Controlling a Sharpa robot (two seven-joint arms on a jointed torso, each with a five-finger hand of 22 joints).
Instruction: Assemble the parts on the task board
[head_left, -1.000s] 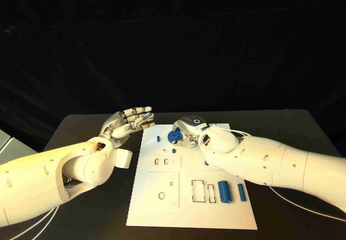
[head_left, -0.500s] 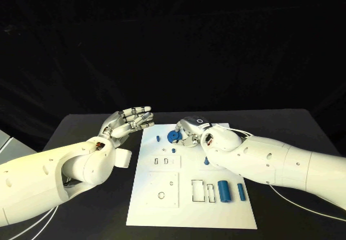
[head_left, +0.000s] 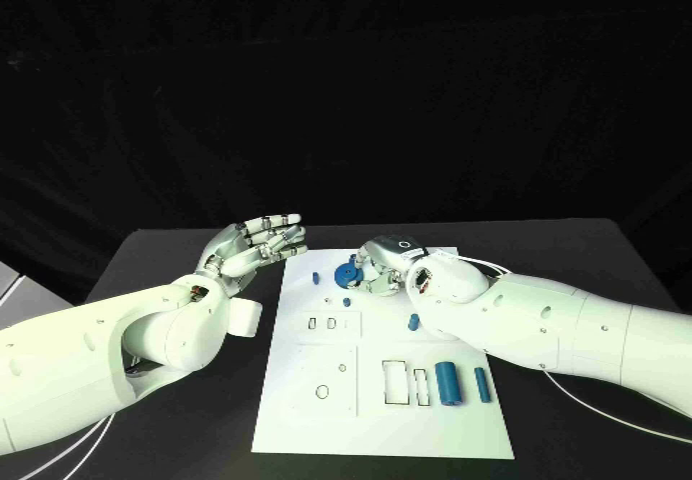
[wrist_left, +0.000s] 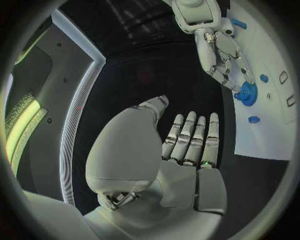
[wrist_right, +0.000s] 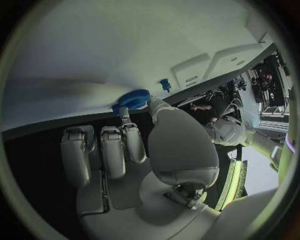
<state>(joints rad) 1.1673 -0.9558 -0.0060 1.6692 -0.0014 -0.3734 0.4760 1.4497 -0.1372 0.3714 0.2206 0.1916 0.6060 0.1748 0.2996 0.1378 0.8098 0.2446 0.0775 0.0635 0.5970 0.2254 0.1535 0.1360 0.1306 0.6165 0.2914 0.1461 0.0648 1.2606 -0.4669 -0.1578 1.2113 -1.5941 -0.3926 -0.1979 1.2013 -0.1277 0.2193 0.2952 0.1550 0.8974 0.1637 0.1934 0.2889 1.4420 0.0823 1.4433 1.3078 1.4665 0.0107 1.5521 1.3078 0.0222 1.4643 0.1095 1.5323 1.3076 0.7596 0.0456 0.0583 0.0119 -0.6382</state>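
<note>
The white task board (head_left: 378, 420) lies in the middle of the table. A blue gear (head_left: 348, 274) sits at its far end. My right hand (head_left: 381, 266) is just right of it, thumb and one fingertip at the gear's rim (wrist_right: 132, 99); the left wrist view shows those fingers (wrist_left: 232, 65) reaching down onto the gear (wrist_left: 247, 93). My left hand (head_left: 261, 240) hovers open above the table, left of the board's far corner, fingers straight and together (wrist_left: 187, 145). Two blue cylinders (head_left: 449, 383) lie side by side near the board's right edge.
Small blue pieces sit on the board near the gear (head_left: 348, 300) and mid-board (head_left: 414, 322). Outlined slots (head_left: 395, 382) and a square recess (head_left: 327, 378) mark the near half. Black table (head_left: 173, 260) surrounds the board.
My right hand has shifted slightly to the right while its fingers stay at the gear. The gear and my left hand have not moved.
</note>
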